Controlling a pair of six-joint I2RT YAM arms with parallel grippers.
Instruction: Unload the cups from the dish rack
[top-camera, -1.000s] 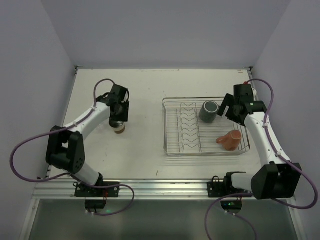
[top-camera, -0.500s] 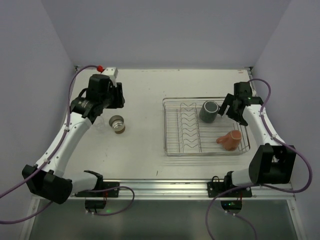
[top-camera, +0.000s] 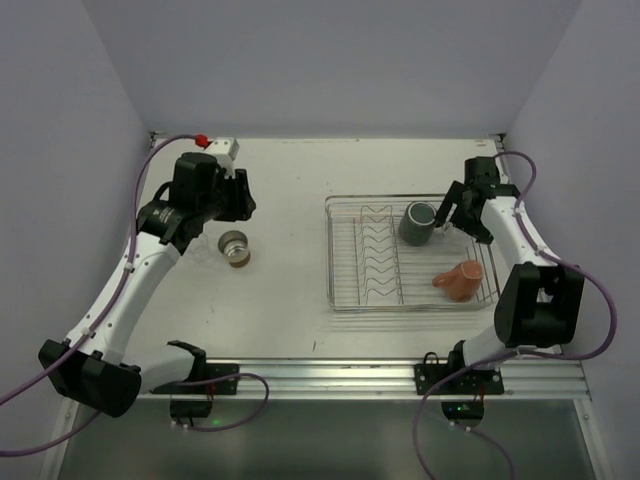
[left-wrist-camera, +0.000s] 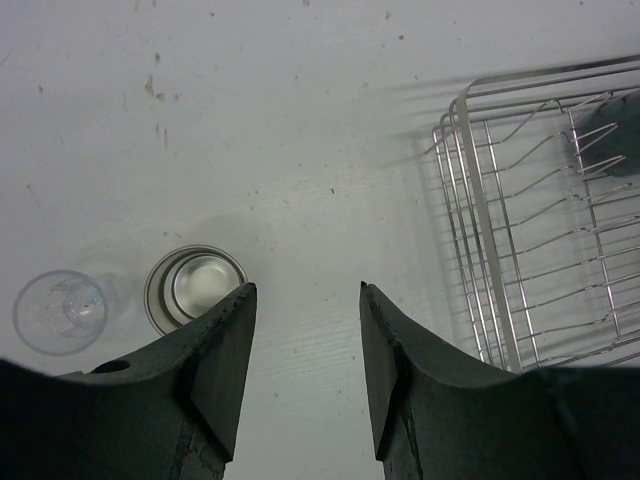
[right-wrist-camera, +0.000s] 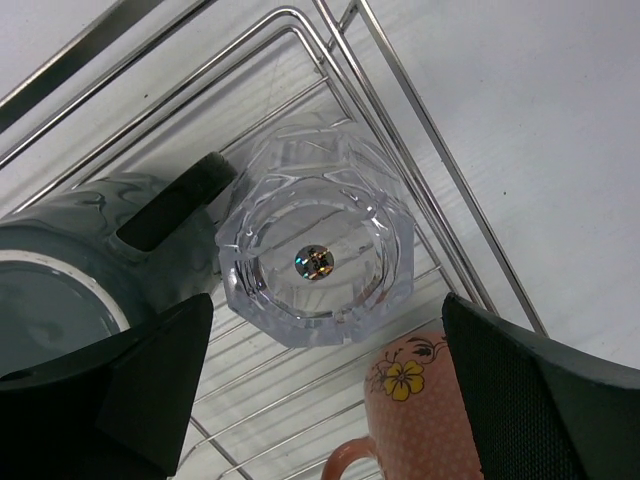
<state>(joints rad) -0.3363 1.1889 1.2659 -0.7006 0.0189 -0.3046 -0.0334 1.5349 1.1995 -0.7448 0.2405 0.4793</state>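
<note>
Right wrist view picks up a faceted tumbler (right-wrist-camera: 318, 260) in the far right corner of the dish rack (top-camera: 375, 262). The top view barely shows it. It sits against the handle side of the grey mug (top-camera: 418, 222), and I can't tell if its mouth is up or down. The pink cup (top-camera: 460, 280) stands upside down nearer in the rack. The wrist view shows a flower print on it that is too small to see from the top.

The right gripper (right-wrist-camera: 330, 390) is spread wide and holds nothing. The faceted tumbler is in line between the two fingers, just past their tips, with no contact.

Left wrist view shows a silver metal cup (left-wrist-camera: 195, 288) upright on the table (top-camera: 290, 190), well left of the rack. A second tumbler (left-wrist-camera: 58, 310) stands just beside it and is hard to make out from above. The left gripper (left-wrist-camera: 305, 340) hangs over the table, jaws apart and empty. The silver metal cup lies beside the left finger's tip, not between the fingers.

The table is white with small scuffs. Plain pale lilac walls stand on three sides.
</note>
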